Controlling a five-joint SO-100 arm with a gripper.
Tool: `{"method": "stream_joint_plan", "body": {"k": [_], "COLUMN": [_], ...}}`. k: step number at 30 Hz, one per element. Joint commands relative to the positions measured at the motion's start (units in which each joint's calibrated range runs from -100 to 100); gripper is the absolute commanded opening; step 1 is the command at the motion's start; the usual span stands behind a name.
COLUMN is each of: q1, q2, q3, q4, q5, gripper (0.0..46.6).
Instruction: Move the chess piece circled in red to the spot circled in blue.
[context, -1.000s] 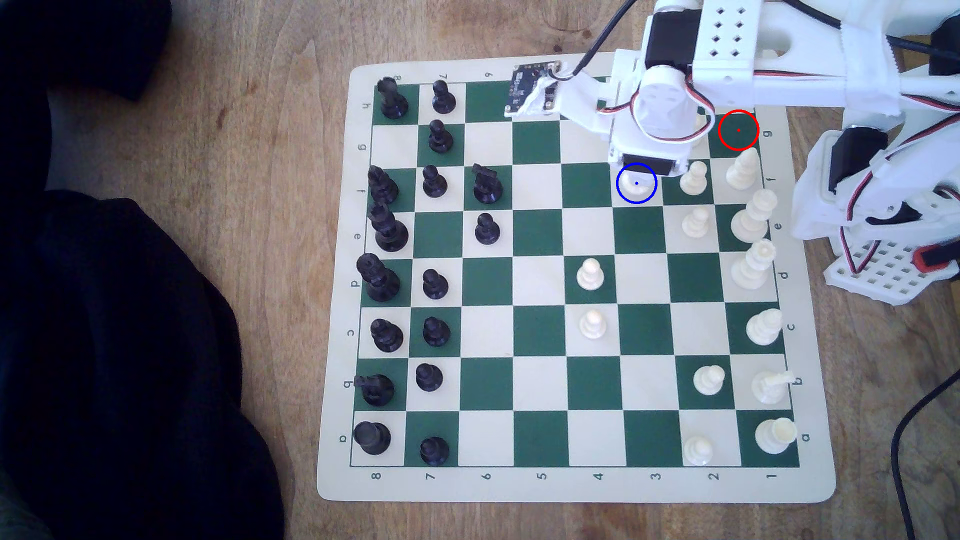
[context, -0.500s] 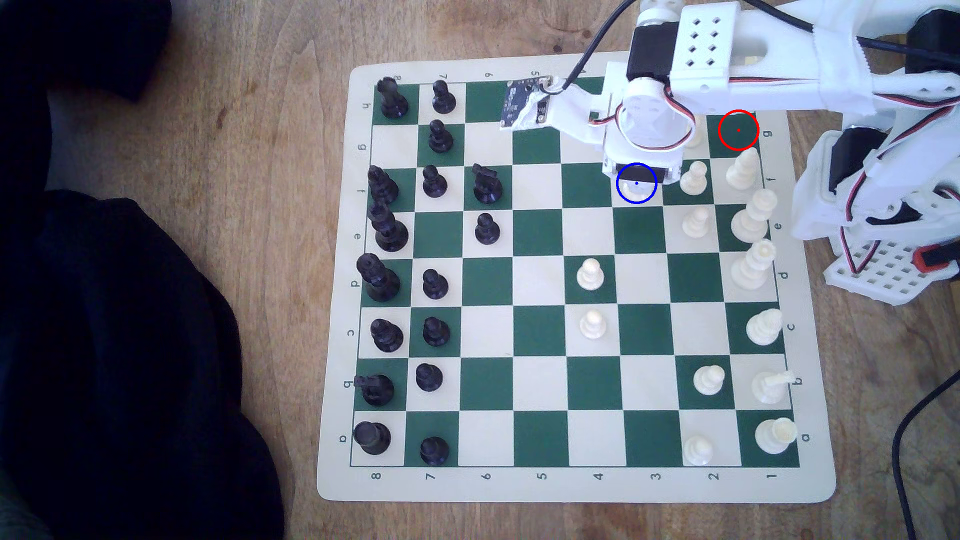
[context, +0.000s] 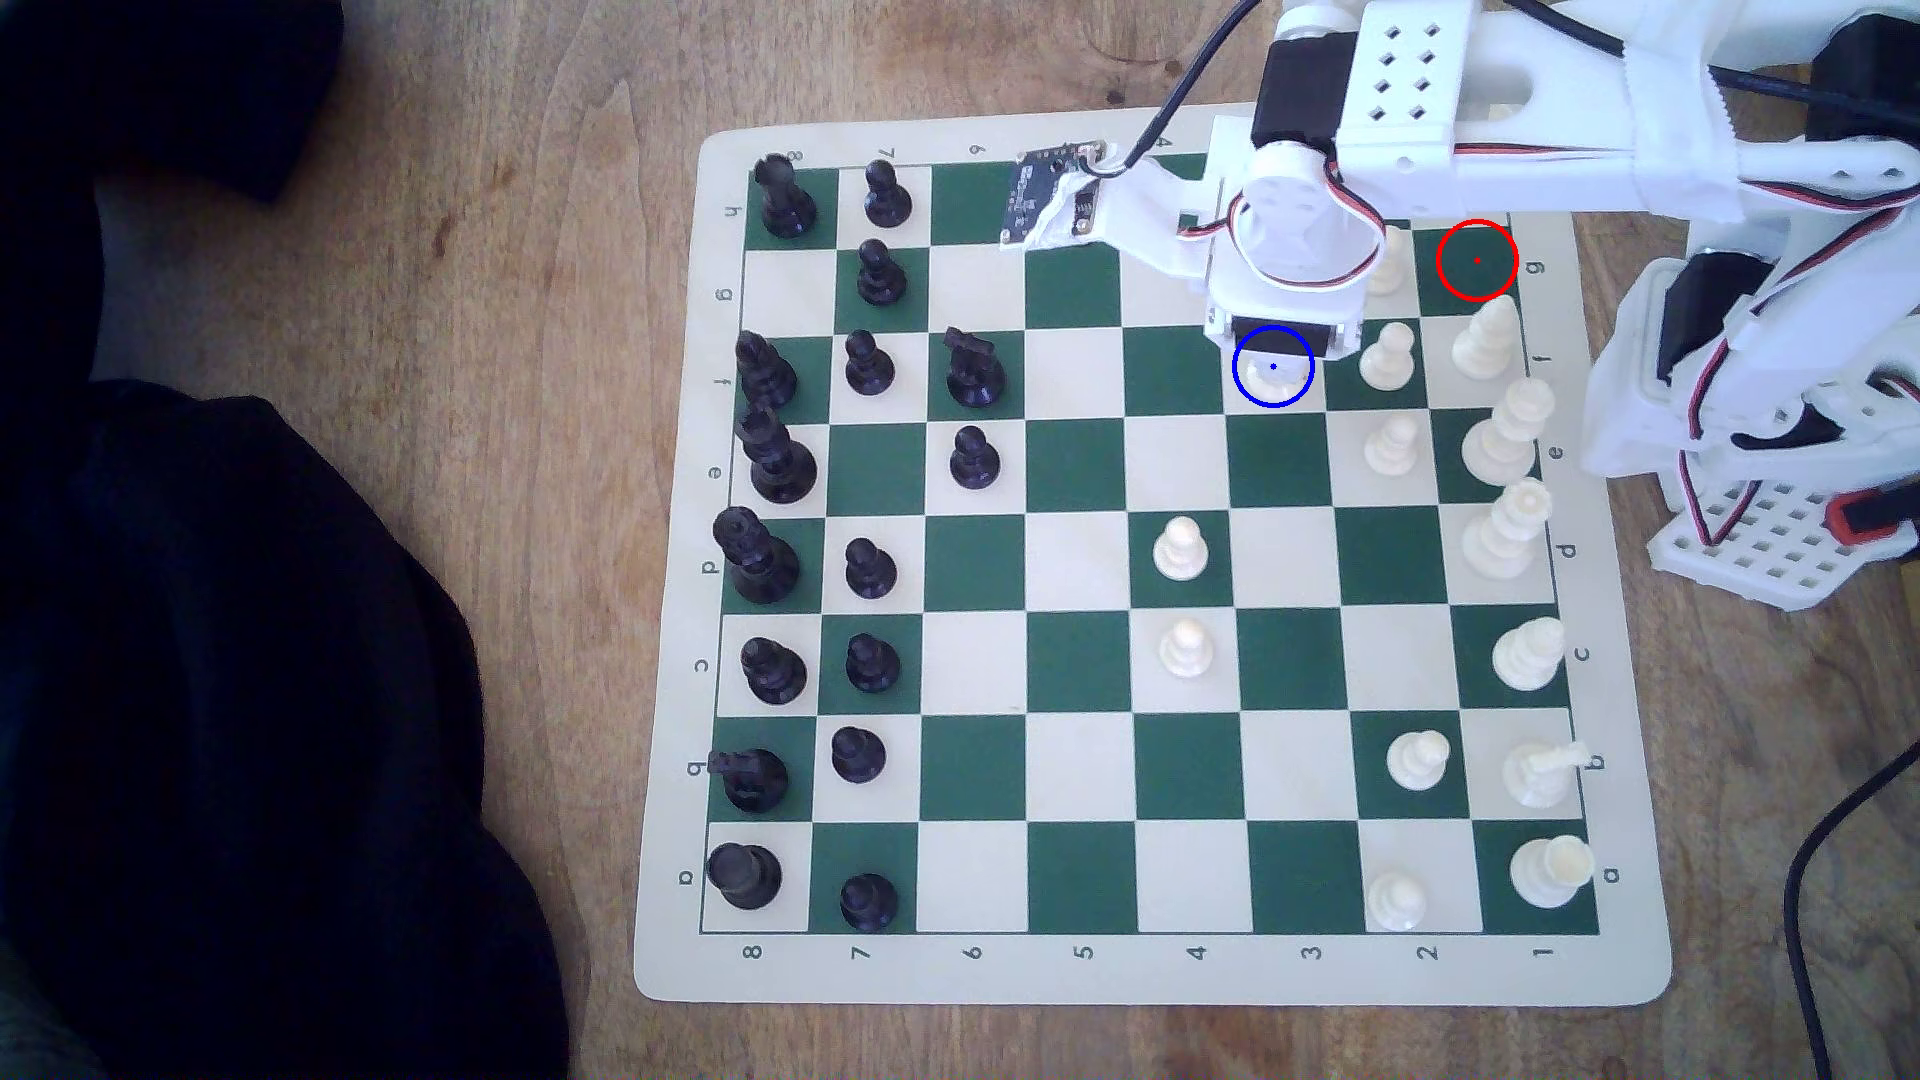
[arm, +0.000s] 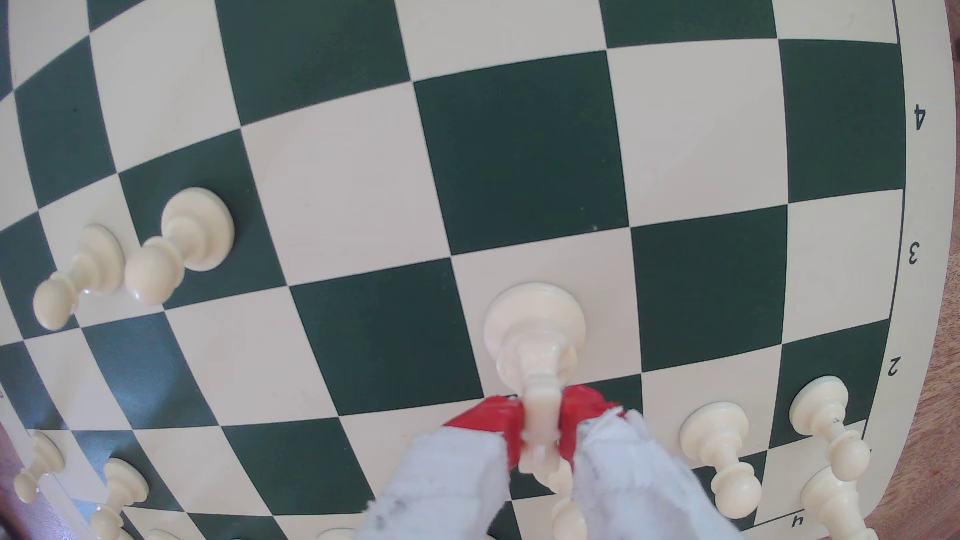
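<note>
Cream knight (arm: 537, 332) standing on the blue-ringed cream square (context: 1291, 392), its round base flat on the board (context: 1081, 966); in the exterior view its base just shows below the wrist. The gripper (arm: 540, 420) has its red-tipped jaws closed narrowly on the upper part of the piece, which is held upright. The red-ringed green square (context: 1476, 260) is vacant. Judged properties: light, rigid, smooth plastic, likely slippery and prone to tipping; best gripped across the narrow neck above the base, as here. Count in the exterior view: sixteen black pieces along the exterior view's left; fourteen cream pieces discernible, with any others hidden by the arm.
</note>
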Motion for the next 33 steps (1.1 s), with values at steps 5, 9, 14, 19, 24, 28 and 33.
{"method": "stream_joint_plan", "body": {"k": [5, 9, 14, 19, 24, 28, 33], "q1": [0.73, 0.88, 1.35, 1.74, 0.18, -0.06, -2.01], "q2": [-1.84, -4.9, -10.84, -18.4, -27.14, -33.0, -43.86], "q3": [-2.1, -0.56, 2.71, 6.79, 9.14, 12.32, 16.85], "q4": [-0.98, -0.65, 0.17, 1.72, 6.39, 7.62, 11.96], "q5": [0.15, 0.1, 0.15, 0.54, 0.49, 0.54, 0.54], "gripper": [18.8, 23.4, 26.4, 26.6, 26.1, 25.8, 25.4]}}
